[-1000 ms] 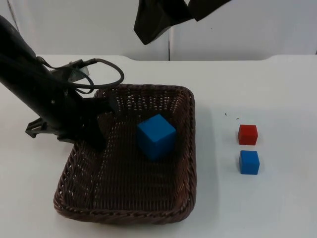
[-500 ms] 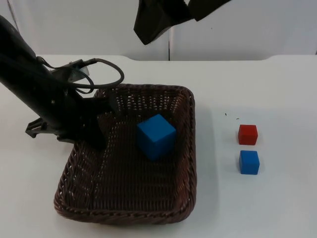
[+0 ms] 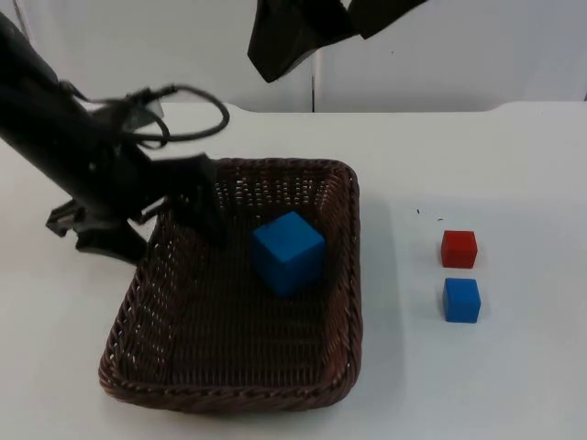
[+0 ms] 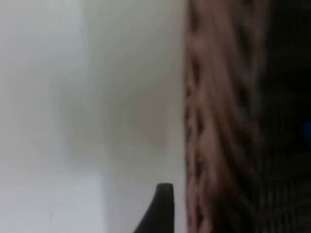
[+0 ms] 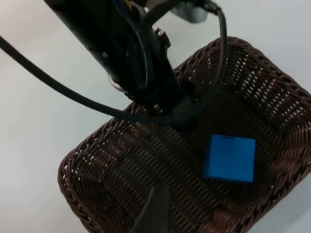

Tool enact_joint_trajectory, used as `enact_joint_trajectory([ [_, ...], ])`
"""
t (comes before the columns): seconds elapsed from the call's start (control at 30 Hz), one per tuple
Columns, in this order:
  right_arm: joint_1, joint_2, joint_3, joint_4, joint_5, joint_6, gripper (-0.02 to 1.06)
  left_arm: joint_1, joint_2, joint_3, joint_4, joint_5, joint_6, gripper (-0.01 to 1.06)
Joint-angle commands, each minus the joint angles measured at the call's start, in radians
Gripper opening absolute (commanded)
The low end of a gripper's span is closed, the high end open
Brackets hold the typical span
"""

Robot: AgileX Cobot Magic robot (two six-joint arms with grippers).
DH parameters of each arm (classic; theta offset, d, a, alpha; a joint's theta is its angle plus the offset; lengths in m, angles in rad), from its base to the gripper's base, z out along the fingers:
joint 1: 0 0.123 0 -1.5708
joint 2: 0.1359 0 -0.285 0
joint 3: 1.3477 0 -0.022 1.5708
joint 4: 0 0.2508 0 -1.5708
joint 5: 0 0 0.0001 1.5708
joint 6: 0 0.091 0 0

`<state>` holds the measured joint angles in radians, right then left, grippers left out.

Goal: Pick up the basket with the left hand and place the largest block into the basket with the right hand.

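Now large blue block (image 3: 289,252) inside basket (image 3: 238,390); left gripper (image 3: 174,206) fingers straddle rim, grip unclear

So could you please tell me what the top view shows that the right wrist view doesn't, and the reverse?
Top view alone: the small red block and small blue block, one behind the other on the white table to the right of the basket, and the right gripper waiting high at the back. Right wrist view alone: a closer look down at the left gripper at the basket's rim. Both: the brown wicker basket holding the large blue block.
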<state>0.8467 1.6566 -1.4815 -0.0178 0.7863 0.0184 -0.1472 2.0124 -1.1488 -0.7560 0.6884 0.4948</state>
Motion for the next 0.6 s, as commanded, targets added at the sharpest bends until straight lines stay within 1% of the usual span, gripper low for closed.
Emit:
enact_joint_trajectory([
  [0.0,0.002,-0.011,-0.001,0.0,-0.02,-0.011,0.78,-0.003,-0.04,-0.004,-0.017,0.012,-0.003,0.81],
  [0.17,0.002,-0.049,-0.001,0.0,-0.038,-0.011,0.78,-0.003,-0.138,-0.004,-0.011,0.03,-0.003,0.81],
  [0.33,0.002,-0.113,-0.001,-0.011,-0.05,-0.011,0.78,-0.003,-0.249,0.0,0.054,0.046,-0.019,0.81],
  [0.5,0.002,-0.172,-0.001,-0.015,-0.048,-0.011,0.78,-0.003,-0.357,0.033,0.099,0.03,-0.037,0.81],
  [0.57,0.002,-0.207,0.006,-0.015,-0.033,-0.011,0.78,-0.003,-0.421,0.055,0.129,0.03,-0.066,0.81],
])
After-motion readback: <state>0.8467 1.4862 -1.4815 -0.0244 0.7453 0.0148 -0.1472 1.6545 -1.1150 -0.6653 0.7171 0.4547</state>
